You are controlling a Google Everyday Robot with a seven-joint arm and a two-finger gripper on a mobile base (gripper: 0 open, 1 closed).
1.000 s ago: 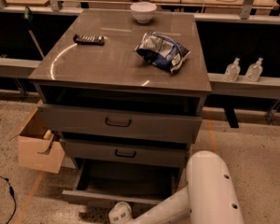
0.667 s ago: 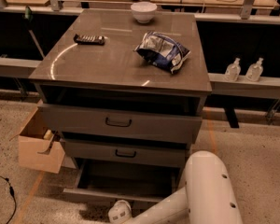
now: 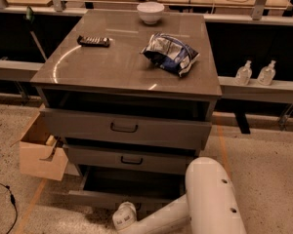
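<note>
Bottom drawer (image 3: 112,198) of the grey cabinet (image 3: 122,67), pulled open at floor level; gripper (image 3: 124,217) just before its front edge, grip state cannot be told; chip bag (image 3: 170,53) on the cabinet top, its print unreadable.

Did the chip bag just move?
No: the chip bag keeps its spot near the white bowl on the cabinet top. The end effector is down at the open bottom drawer.

Smooth white plastic claw (image 3: 123,219) by the matt grey bottom drawer (image 3: 107,198); glossy cabinet top (image 3: 112,67).
</note>
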